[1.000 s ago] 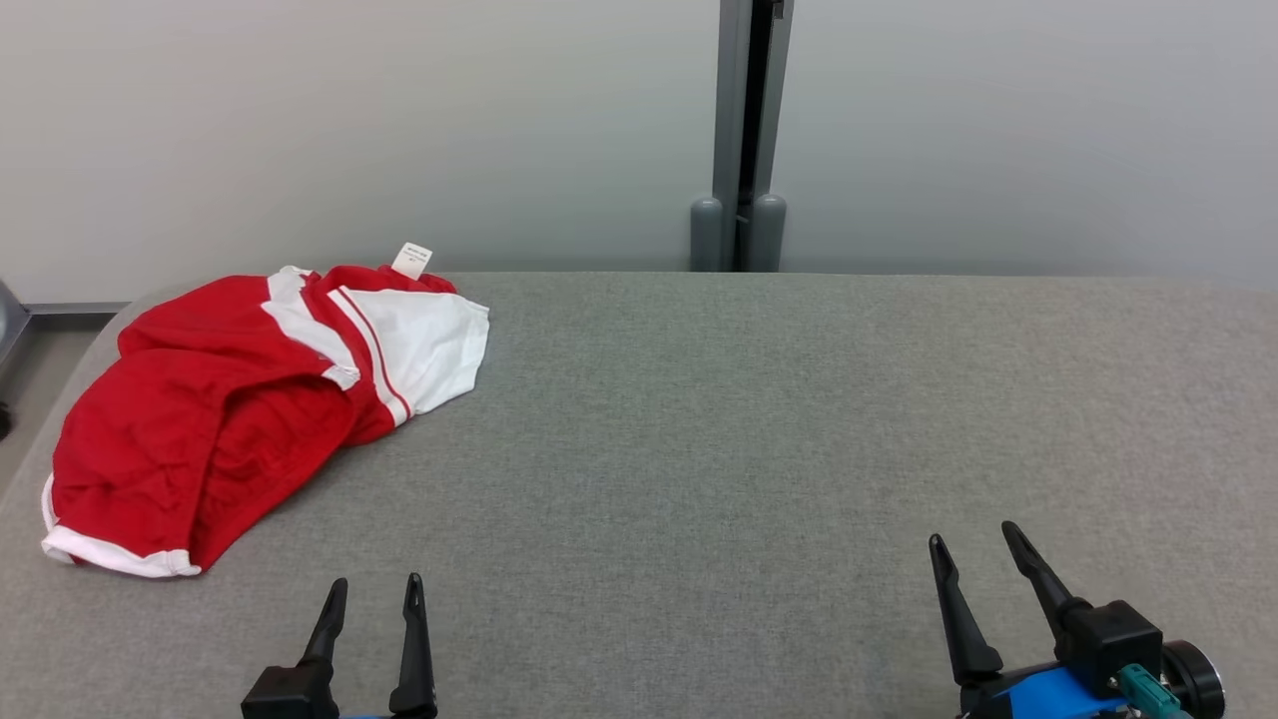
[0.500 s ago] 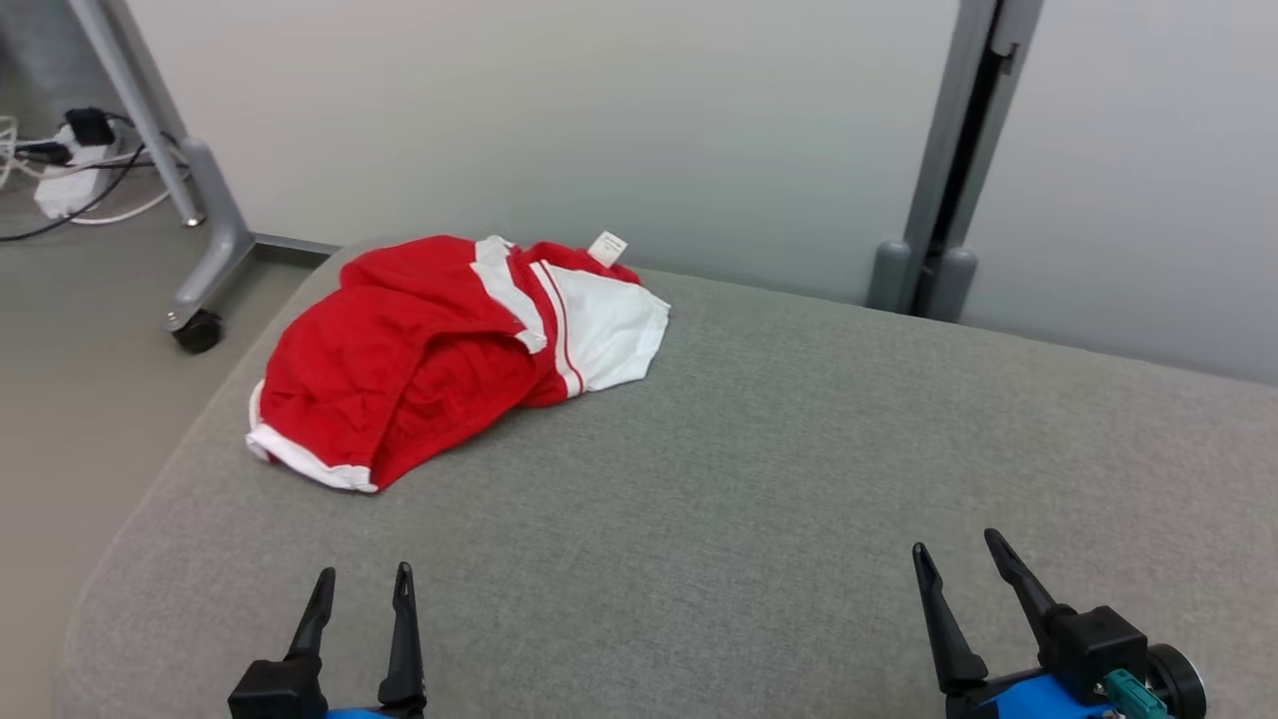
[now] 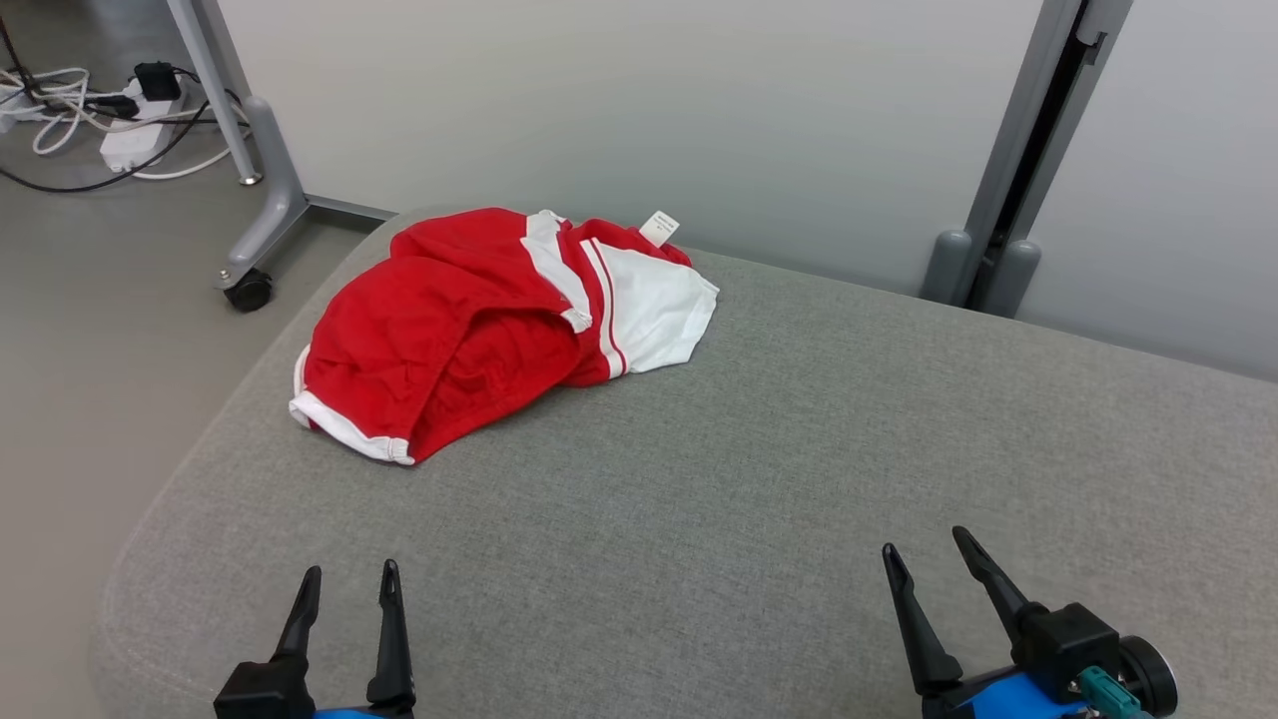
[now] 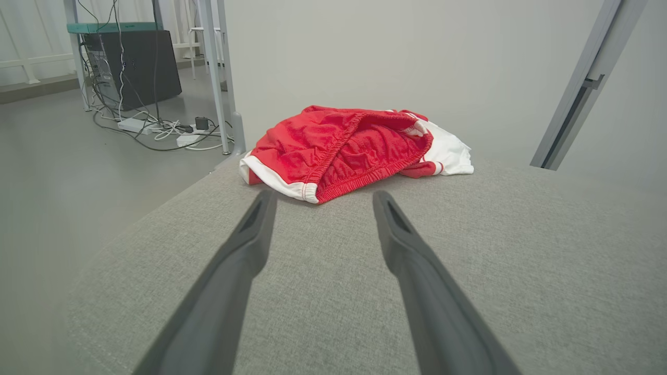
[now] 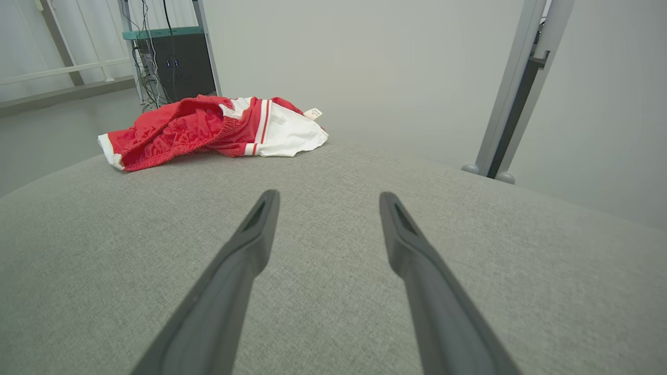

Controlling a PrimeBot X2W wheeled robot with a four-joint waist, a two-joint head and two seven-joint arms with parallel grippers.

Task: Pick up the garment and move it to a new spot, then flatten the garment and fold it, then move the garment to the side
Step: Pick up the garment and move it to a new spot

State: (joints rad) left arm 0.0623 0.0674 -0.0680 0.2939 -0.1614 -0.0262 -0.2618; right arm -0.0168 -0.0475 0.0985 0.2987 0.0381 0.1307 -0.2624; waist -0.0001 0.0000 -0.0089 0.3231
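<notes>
A red garment (image 3: 469, 330) with white panels and white trim lies crumpled near the far left corner of the grey fabric table (image 3: 759, 449). A small white label sticks up at its back edge. The left wrist view has the garment (image 4: 344, 148) just beyond the fingertips, its elastic waistband facing me. My left gripper (image 3: 349, 581) stands open and empty at the table's near left edge. Open and empty too, my right gripper (image 3: 924, 546) sits at the near right, far from the garment (image 5: 208, 130).
The table's rounded left edge (image 3: 190, 469) drops to the floor. A wheeled metal frame leg (image 3: 255, 215) and a power strip with cables (image 3: 120, 120) stand on the floor beyond it. A grey partition post (image 3: 1008, 180) rises behind the table.
The head camera has turned left, so the garment now sits nearer the picture's centre and the floor shows. Both grippers keep their open pose; the garment has not moved on the table.
</notes>
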